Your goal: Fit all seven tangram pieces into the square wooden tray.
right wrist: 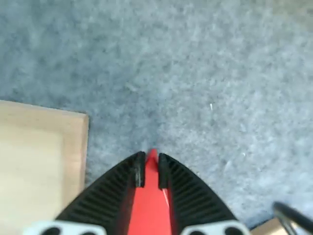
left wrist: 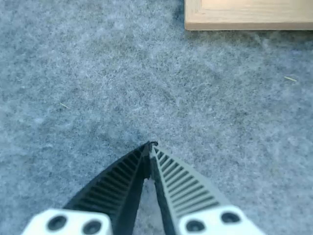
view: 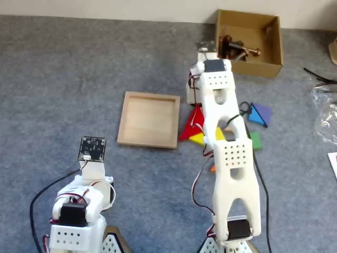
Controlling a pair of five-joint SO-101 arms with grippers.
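Squarely between clamped fingers of right gripper (right wrist: 150, 157), red tangram piece (right wrist: 147, 210), near wooden tray (right wrist: 76, 147), left gripper (left wrist: 150, 146) closed

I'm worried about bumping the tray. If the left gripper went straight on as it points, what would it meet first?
Probably only the grey carpet: the left gripper, shut, points past the corner of the square wooden tray, which lies to one side of its line. Depth is unclear.

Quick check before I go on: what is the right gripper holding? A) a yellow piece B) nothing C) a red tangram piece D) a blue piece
C: in the right wrist view, the right gripper is shut on a red piece, just off the wooden tray.
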